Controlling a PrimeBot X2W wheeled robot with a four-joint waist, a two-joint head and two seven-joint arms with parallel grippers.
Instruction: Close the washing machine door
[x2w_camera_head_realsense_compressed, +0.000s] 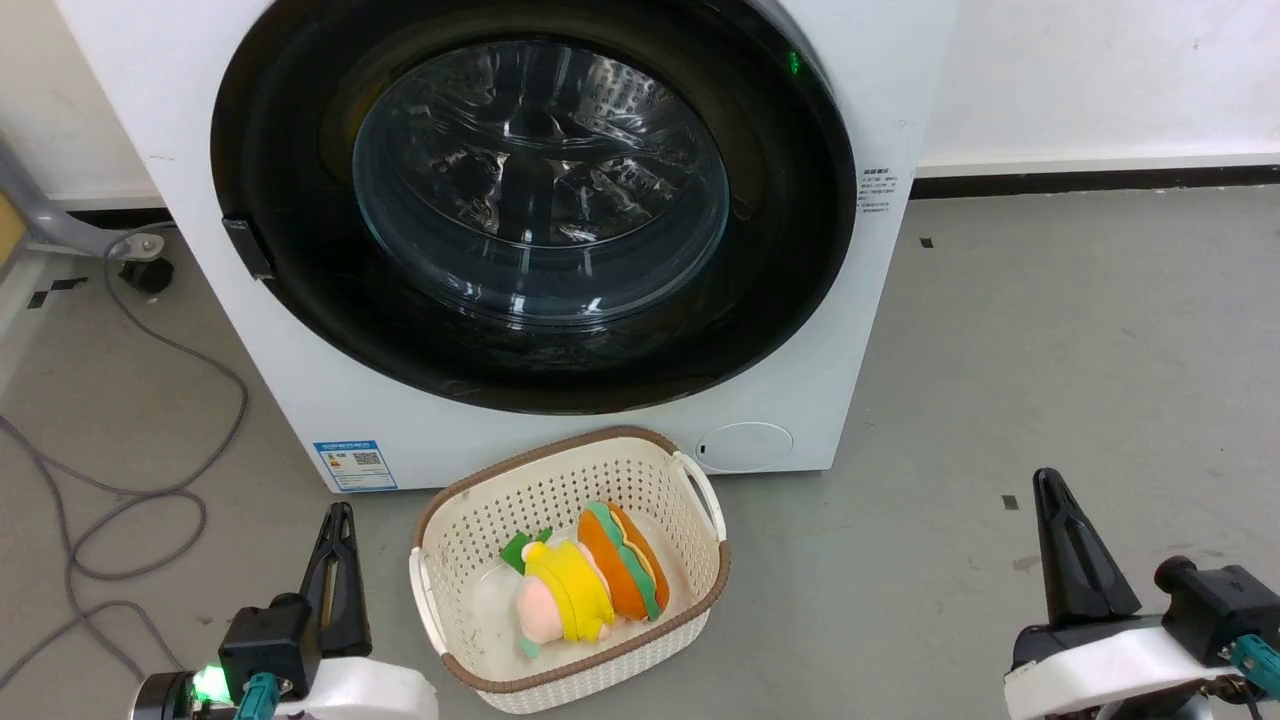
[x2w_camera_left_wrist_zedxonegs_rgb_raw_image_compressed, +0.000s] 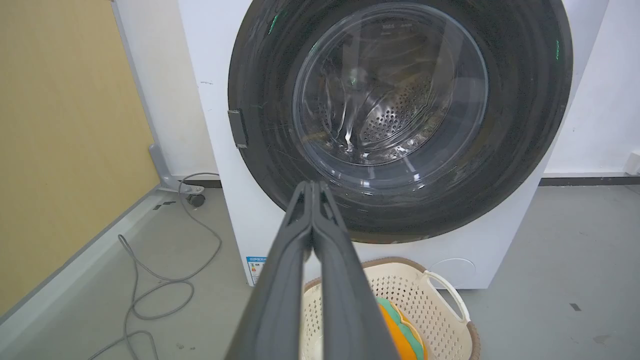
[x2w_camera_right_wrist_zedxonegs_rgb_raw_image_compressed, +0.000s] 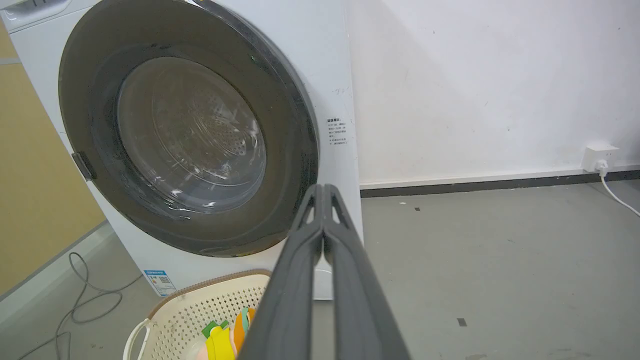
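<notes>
While I am watching the feeds from my station, the white washing machine (x2w_camera_head_realsense_compressed: 300, 380) is standing on the grey floor (x2w_camera_head_realsense_compressed: 1050, 350) with the pale wall (x2w_camera_head_realsense_compressed: 1100, 80) behind it. The washing machine door (x2w_camera_head_realsense_compressed: 540, 200) is taking up nearly the whole width of the washer's front. As far as I am able to judge from all three views, its glossy black rim is standing slightly out from the white panel on the right side. The steel drum (x2w_camera_left_wrist_zedxonegs_rgb_raw_image_compressed: 395, 120) is showing through the clear glass bowl at the door's centre.

Just in front of the washer's bottom edge, a cream perforated basket (x2w_camera_head_realsense_compressed: 560, 500) with a brown rim is resting on the floor. Inside it, a yellow plush toy (x2w_camera_head_realsense_compressed: 570, 595) and an orange burger-shaped plush (x2w_camera_head_realsense_compressed: 622, 575) are lying side by side, touching. A grey cable (x2w_camera_head_realsense_compressed: 244, 405) is looping across the floor to the left of the washer.

The left gripper (x2w_camera_head_realsense_compressed: 340, 520) is hovering near the basket's left side, apart from it. Its fingers (x2w_camera_left_wrist_zedxonegs_rgb_raw_image_compressed: 285, 280) are pressing together at the tips, holding nothing, and pointing at the door's lower rim. The right gripper (x2w_camera_head_realsense_compressed: 1050, 485) is hanging well to the right of the basket. Its fingers (x2w_camera_right_wrist_zedxonegs_rgb_raw_image_compressed: 295, 290) are likewise pressing together, empty, and aiming toward the washer's lower right corner.

A small dark handle (x2w_camera_head_realsense_compressed: 247, 248) is sitting on the rim's left edge. A round cover (x2w_camera_head_realsense_compressed: 745, 447) is occupying the front's lower right corner and a blue label (x2w_camera_head_realsense_compressed: 355, 465) the lower left. A green light (x2w_camera_head_realsense_compressed: 793, 62) is glowing on the rim's upper right.
</notes>
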